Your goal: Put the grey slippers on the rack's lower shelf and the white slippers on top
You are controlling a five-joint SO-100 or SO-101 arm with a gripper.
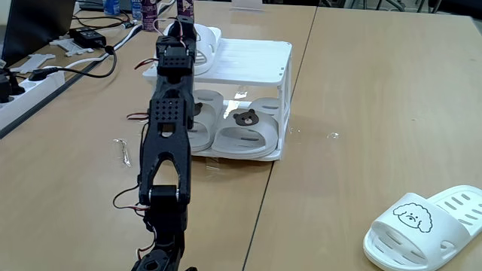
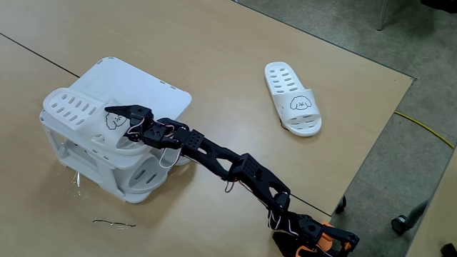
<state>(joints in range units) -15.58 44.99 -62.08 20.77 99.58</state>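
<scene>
The white rack (image 1: 256, 56) (image 2: 153, 89) stands at the middle of the table. Two grey slippers lie side by side on its lower shelf (image 1: 242, 156). The right one (image 1: 245, 134) shows its brown bear badge, while my arm partly hides the left one (image 1: 203, 124). One white slipper (image 1: 205, 47) (image 2: 75, 108) lies on the rack's top at the left in a fixed view. My gripper (image 1: 181, 31) (image 2: 120, 114) is at its dog-face strap and is open. The other white slipper (image 1: 425, 226) (image 2: 293, 96) lies alone on the table, far from the rack.
A power strip (image 1: 30, 79), cables and a black adapter (image 1: 89, 36) lie along the back left in a fixed view. A thin wire scrap (image 1: 122, 150) (image 2: 114, 223) rests on the table near the rack. The table edge (image 2: 371, 143) runs past the lone slipper.
</scene>
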